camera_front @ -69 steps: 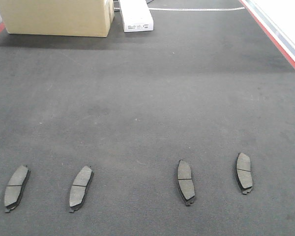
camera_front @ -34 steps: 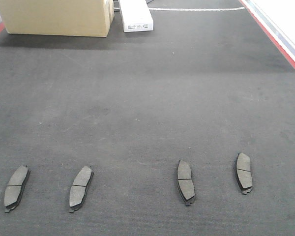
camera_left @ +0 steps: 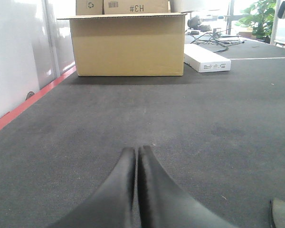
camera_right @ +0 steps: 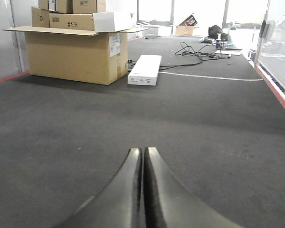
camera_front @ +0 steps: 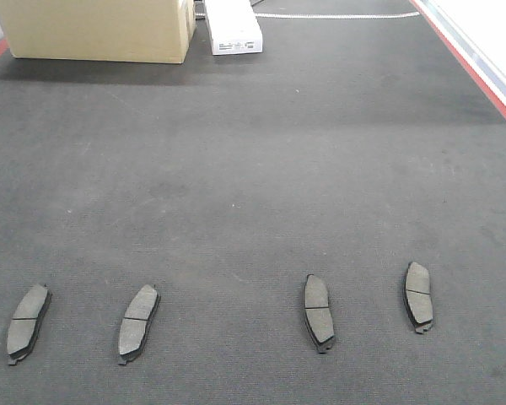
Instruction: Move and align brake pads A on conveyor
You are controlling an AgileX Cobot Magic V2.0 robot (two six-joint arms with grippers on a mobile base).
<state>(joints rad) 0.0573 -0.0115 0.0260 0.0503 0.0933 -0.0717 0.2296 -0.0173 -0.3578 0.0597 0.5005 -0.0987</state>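
Brake pads lie in a loose row across the near part of the conveyor (camera_front: 261, 169), a wide dark charcoal belt with a rough felt-like surface and red edge strips. Seen from the front-facing view, the four sit friction face up, well apart from one another: the far-left pad (camera_front: 28, 323) at about 8 o'clock, the second pad (camera_front: 139, 323) near 7 o'clock, the third pad (camera_front: 318, 313) near 5 o'clock, the far-right pad (camera_front: 418, 297) at about 4 o'clock. Both left ones tilt rightward at the top; both right ones stand nearly straight.

At 11 o'clock a cardboard box (camera_front: 97, 29) rests on the belt, a flat white box (camera_front: 233, 27) just beside it at 12 o'clock.

Each wrist view shows dark fingers pressed together, holding nothing: left gripper (camera_left: 136, 154), right gripper (camera_right: 143, 154), both held high over bare belt.
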